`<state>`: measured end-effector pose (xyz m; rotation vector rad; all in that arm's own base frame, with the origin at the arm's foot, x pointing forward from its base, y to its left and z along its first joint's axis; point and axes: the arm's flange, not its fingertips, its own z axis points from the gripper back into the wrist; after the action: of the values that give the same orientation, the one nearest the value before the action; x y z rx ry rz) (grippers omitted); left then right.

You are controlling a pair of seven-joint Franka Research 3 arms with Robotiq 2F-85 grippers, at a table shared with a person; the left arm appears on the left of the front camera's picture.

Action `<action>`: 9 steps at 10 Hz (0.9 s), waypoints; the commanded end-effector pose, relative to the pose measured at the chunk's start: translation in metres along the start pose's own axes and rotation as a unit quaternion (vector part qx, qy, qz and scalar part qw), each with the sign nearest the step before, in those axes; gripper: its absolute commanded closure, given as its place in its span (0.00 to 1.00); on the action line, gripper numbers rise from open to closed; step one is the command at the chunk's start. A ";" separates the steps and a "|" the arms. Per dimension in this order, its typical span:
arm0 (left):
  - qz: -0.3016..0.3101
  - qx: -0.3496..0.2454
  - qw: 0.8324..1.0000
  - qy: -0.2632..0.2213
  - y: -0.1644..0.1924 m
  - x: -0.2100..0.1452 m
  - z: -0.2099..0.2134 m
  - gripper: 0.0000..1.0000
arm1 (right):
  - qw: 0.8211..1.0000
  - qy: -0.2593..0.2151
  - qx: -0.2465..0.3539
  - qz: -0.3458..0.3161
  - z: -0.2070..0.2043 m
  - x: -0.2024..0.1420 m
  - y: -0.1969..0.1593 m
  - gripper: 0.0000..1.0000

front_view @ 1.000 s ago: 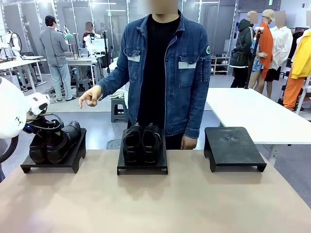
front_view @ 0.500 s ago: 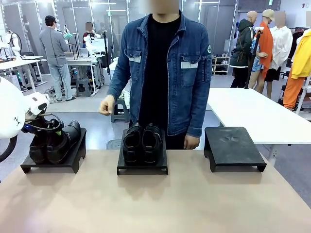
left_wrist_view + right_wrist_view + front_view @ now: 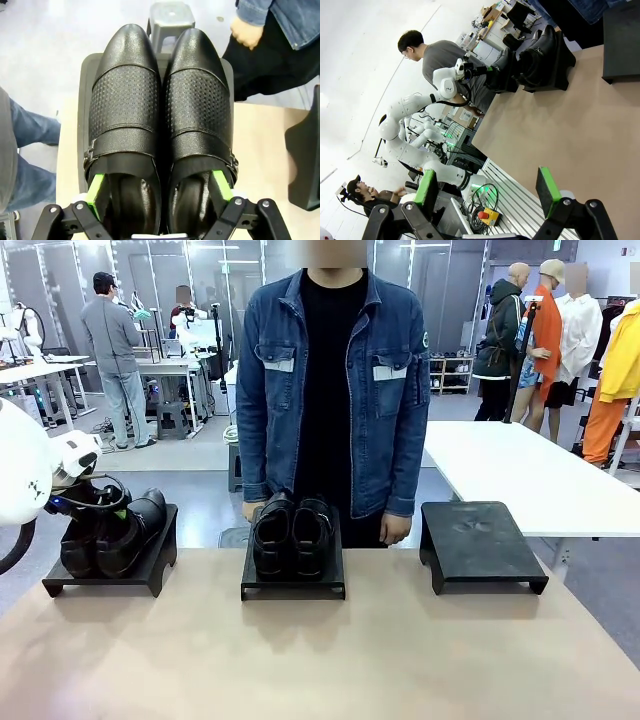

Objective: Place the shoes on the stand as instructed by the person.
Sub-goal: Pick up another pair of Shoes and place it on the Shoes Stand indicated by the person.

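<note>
One pair of glossy black shoes [image 3: 110,535] lies on the left stand [image 3: 150,575]. My left gripper [image 3: 88,502] is down at their heel ends. In the left wrist view both shoes [image 3: 160,100] lie side by side, toes away from me. The left gripper [image 3: 158,186] stands open wide, its green pads [image 3: 95,187] at the outer sides of the two heel openings. The second pair [image 3: 292,532] rests on the middle stand [image 3: 293,588]. The person [image 3: 335,390] stands behind it, arms hanging down. My right gripper [image 3: 487,192] is open and holds nothing.
A third black stand [image 3: 480,540] at the right of the table is bare. A white table [image 3: 520,480] stands behind it. The right wrist view shows the tan tabletop [image 3: 545,125], the left stand with its shoes [image 3: 535,60] and my left arm [image 3: 445,85].
The person's hand, which pointed toward picture left a second ago, has dropped to the side. The left gripper and both pairs of shoes have stayed in place.
</note>
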<state>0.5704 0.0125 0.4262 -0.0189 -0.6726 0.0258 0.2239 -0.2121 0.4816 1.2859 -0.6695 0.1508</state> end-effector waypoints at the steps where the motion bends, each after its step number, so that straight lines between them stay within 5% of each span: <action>1: 0.004 0.000 1.000 -0.001 0.001 0.002 -0.001 0.01 | 1.000 -0.001 0.003 0.011 0.002 0.000 0.001 0.00; 5: 0.000 0.000 1.000 0.000 0.000 0.000 0.000 0.01 | 1.000 -0.001 0.003 0.011 0.002 0.000 0.001 0.00; 9: -0.034 -0.079 0.991 0.099 0.045 -0.003 0.102 0.01 | 1.000 -0.001 0.003 0.011 0.002 0.000 0.001 0.00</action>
<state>0.5281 0.0271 0.4844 -0.1159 -0.5414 -0.0528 0.2240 -0.2120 0.4815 1.2861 -0.6690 0.1507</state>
